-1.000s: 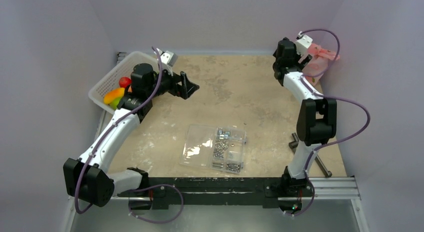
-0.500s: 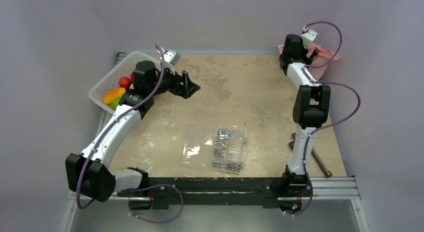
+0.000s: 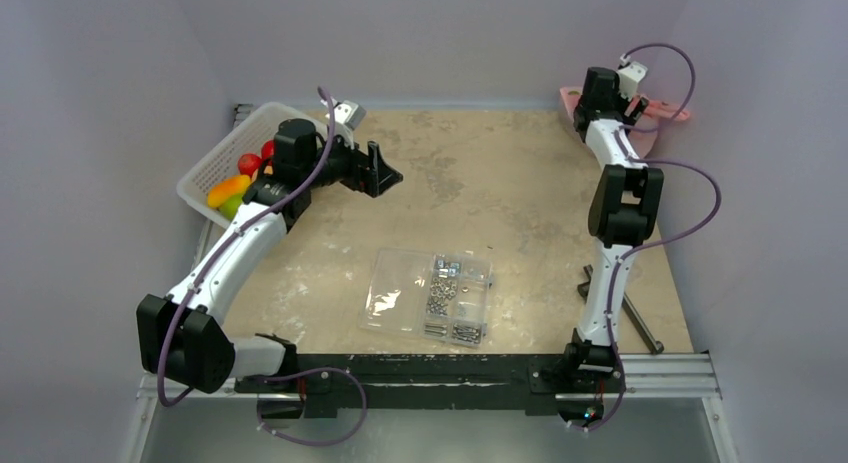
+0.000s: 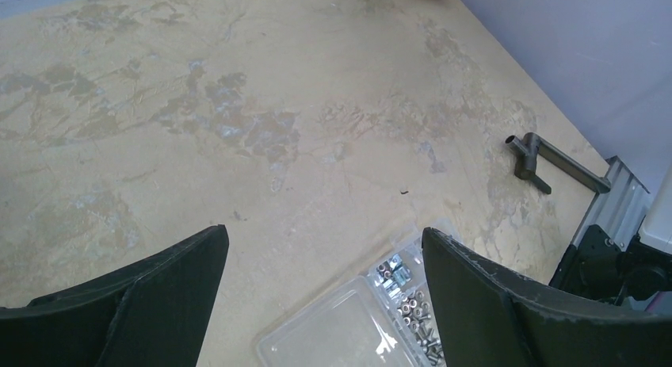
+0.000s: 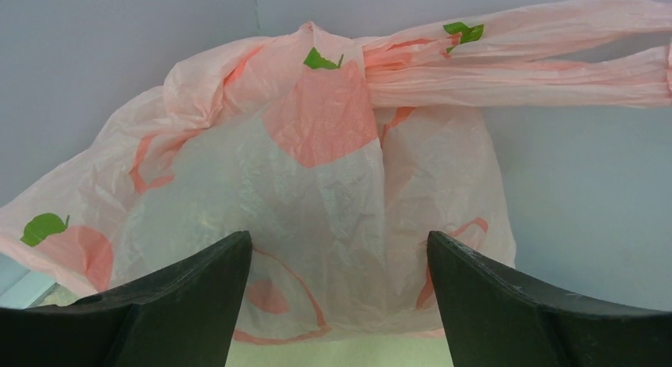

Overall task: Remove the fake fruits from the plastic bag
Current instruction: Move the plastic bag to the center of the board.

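The pink plastic bag (image 5: 333, 145), printed with peaches, hangs against the wall at the far right corner (image 3: 662, 111) and fills the right wrist view. It bulges around something pale and round that I cannot make out. My right gripper (image 5: 337, 237) is open just in front of the bag's lower part, with nothing between its fingers. Small fake fruits, red (image 3: 249, 163), yellow-orange (image 3: 228, 190) and green, lie in a white basket (image 3: 215, 153) at the far left. My left gripper (image 3: 380, 171) hovers open and empty over the table, right of the basket.
A clear plastic case of metal screws (image 3: 430, 295) lies near the table's middle front and shows under the left fingers (image 4: 357, 331). A dark metal tool (image 3: 612, 303) lies by the right arm's base. Walls close in the table at the back and sides.
My right arm has stretched farther back and to the right, bringing its gripper up to the bag. The left gripper has barely moved.
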`<state>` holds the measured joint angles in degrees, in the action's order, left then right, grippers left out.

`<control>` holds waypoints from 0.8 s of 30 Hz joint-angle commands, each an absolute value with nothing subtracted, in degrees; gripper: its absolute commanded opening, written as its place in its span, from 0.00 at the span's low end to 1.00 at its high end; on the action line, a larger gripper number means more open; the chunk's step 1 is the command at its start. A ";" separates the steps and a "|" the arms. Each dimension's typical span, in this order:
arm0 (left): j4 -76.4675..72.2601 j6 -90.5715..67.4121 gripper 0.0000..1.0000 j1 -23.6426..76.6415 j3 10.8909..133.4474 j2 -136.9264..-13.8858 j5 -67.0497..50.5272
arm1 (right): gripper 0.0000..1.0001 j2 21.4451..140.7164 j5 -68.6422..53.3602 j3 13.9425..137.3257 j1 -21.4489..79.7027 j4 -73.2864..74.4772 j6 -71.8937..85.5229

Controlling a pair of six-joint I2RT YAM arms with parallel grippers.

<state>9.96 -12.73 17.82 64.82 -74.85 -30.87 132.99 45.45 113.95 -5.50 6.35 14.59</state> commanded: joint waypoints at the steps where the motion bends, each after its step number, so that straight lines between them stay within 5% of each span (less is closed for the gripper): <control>1: 9.36 -11.39 0.92 18.23 67.02 -73.93 -31.21 | 0.76 132.47 42.42 116.77 -5.83 8.20 17.79; 6: 9.38 -11.43 0.92 18.37 67.15 -74.35 -31.70 | 0.54 132.68 40.90 115.82 -5.83 8.94 19.78; 14: 9.81 -10.98 0.92 18.54 67.24 -74.32 -31.37 | 0.00 131.04 35.29 113.64 -5.82 9.03 18.27; 24: 10.59 -10.12 0.92 18.52 67.41 -74.53 -30.34 | 0.00 122.47 21.17 101.20 -2.72 1.60 17.68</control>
